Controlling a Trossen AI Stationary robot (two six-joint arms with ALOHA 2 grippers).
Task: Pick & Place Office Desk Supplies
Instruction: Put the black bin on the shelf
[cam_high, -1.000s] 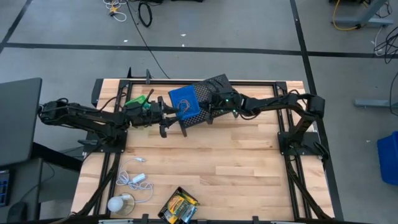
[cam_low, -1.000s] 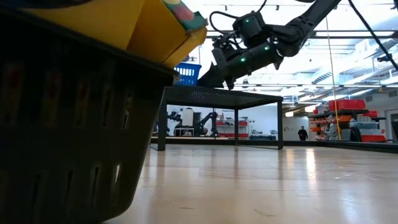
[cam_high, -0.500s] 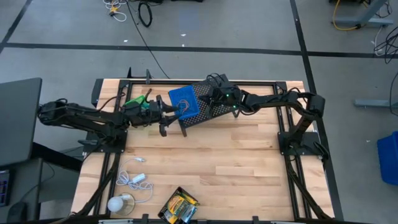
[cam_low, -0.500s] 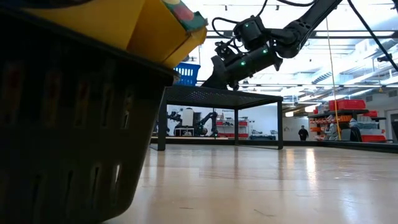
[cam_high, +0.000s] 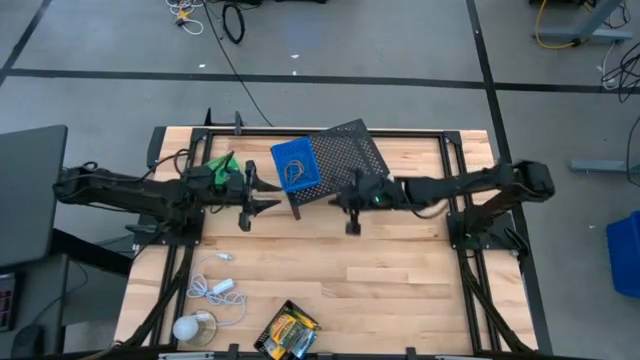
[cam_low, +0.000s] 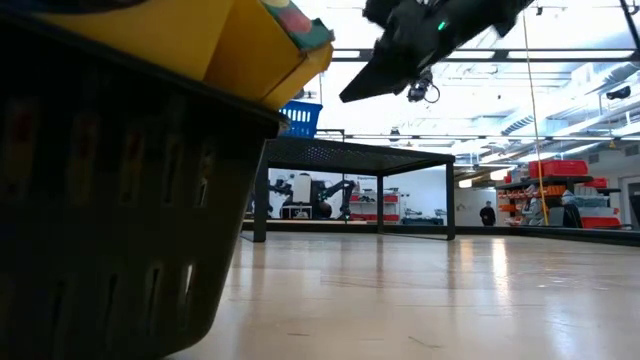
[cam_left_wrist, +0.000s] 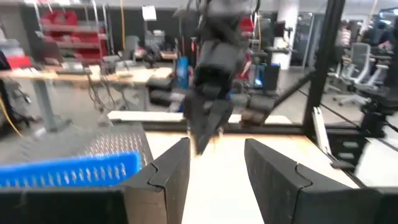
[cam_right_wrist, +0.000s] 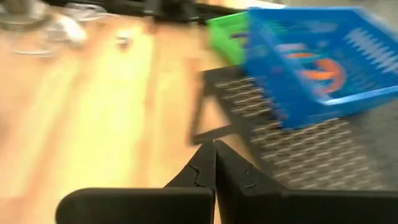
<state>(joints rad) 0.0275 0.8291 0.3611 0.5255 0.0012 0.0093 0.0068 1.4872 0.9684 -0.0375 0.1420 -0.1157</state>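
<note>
While my right claw (cam_high: 349, 214) hangs shut and empty beside the blue perforated plastic tray (cam_high: 296, 166), my left claw (cam_high: 250, 199) stands open, holding nothing.

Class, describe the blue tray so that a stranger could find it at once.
On the wooden table, find the black mesh stand at the far edge. The blue tray sits on its left end. Unlike the green tray beside it, it is blue and raised.

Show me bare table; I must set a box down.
Free: the wood between the black mesh stand and the yellow packet, and rightward. Crowded: the far edge with the blue tray, and the white cable corner.
</note>
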